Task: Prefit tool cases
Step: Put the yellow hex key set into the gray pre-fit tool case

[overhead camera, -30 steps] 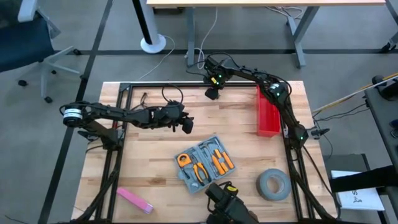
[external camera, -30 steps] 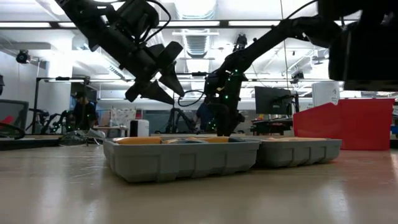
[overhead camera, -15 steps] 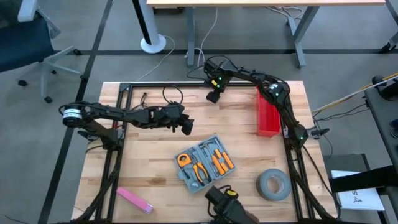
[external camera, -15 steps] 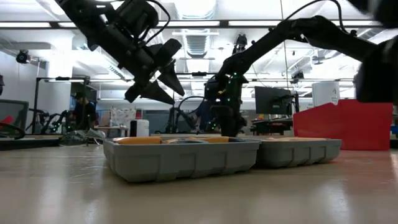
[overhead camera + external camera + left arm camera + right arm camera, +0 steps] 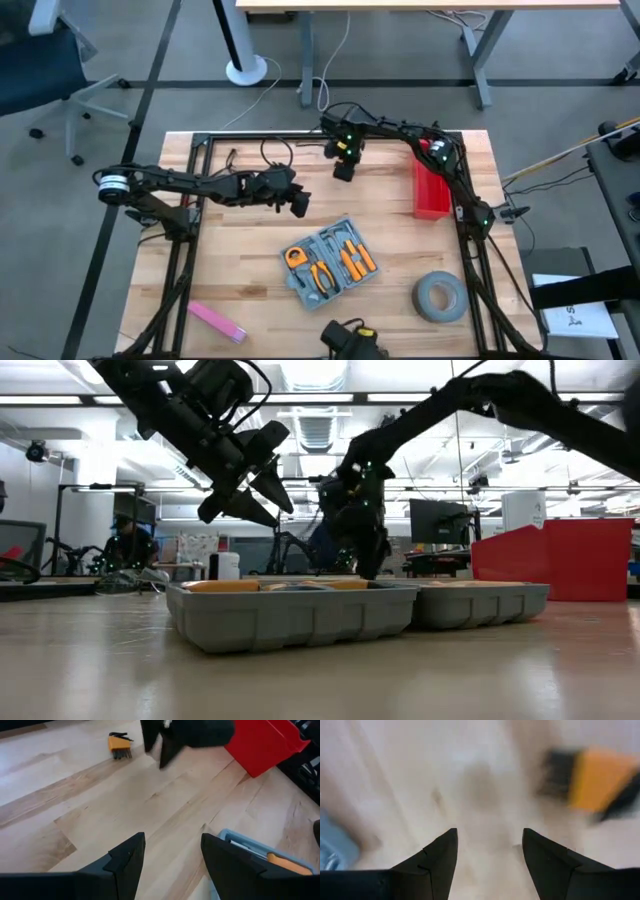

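The blue-grey tool case [image 5: 330, 258] lies open and flat on the wooden table, with orange-handled tools in its recesses; its two halves [image 5: 290, 610] also show in the low view. My left gripper [image 5: 298, 203] hovers open above the table, just left of and beyond the case, whose corner [image 5: 260, 855] lies past its fingers. My right gripper [image 5: 343, 168] hangs open near the table's far edge, pointing steeply down over bare wood. A small orange-and-black tool [image 5: 119, 746] lies on the table close to it and is a blur [image 5: 595, 780] in the right wrist view.
A red bin [image 5: 430, 180] stands at the far right and a grey tape roll [image 5: 438, 297] at the near right. A pink flat piece [image 5: 217, 322] lies at the near left. A black frame [image 5: 200, 150] borders the table. Bare wood lies between the grippers.
My right gripper has moved a little toward the table's near edge, tipping more steeply downward and rolling as it went; it stays open. The case has not moved.
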Available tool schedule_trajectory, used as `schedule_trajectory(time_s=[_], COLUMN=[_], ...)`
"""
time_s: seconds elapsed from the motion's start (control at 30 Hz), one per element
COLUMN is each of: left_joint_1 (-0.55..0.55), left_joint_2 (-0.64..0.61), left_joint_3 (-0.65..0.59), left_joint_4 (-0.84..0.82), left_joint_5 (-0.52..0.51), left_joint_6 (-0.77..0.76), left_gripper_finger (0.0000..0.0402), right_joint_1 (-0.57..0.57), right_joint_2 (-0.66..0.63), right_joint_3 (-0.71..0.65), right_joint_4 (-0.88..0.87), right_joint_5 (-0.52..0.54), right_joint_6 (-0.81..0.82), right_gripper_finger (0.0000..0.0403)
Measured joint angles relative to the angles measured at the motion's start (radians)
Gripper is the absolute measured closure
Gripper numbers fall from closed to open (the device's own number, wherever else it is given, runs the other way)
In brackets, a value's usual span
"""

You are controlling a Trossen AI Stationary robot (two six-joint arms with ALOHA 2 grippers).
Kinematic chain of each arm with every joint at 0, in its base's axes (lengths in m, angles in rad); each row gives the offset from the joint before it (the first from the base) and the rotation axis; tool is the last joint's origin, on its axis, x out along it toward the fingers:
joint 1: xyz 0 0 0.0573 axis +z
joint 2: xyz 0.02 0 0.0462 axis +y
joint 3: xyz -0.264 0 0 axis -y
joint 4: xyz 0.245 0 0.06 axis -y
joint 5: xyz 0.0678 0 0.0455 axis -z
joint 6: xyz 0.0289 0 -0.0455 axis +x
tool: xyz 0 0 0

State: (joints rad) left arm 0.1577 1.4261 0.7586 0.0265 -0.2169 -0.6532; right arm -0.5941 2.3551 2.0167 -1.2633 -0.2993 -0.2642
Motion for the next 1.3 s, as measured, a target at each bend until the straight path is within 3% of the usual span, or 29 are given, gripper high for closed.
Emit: schedule_trajectory(time_s=[0.17, 0.43, 0.6, 1.13, 1.3], left_joint_1=[0.000, 0.000, 0.000, 0.000, 0.000], left_joint_2=[-0.002, -0.002, -0.002, -0.002, -0.002], left_joint_3=[0.000, 0.000, 0.000, 0.000, 0.000], left_joint_4=[-0.007, -0.007, -0.005, -0.004, -0.004], left_joint_5=[0.005, 0.011, 0.011, 0.011, 0.011], left_joint_6=[0.000, -0.002, -0.003, -0.007, -0.007], left_gripper_finger=[0.0198, 0.0198, 0.0198, 0.0198, 0.0198], right_joint_1=[-0.011, -0.063, -0.071, -0.071, -0.069], right_joint_2=[-0.044, -0.041, -0.016, -0.016, -0.017], right_joint_3=[0.004, 0.002, -0.008, -0.103, -0.109], right_joint_4=[0.099, 0.199, 0.217, 0.272, 0.296], right_joint_5=[0.132, 0.164, 0.245, 0.246, 0.245], right_joint_6=[0.010, 0.036, 0.039, -0.024, -0.024], right_gripper_finger=[0.0204, 0.0204, 0.0204, 0.0205, 0.0230])
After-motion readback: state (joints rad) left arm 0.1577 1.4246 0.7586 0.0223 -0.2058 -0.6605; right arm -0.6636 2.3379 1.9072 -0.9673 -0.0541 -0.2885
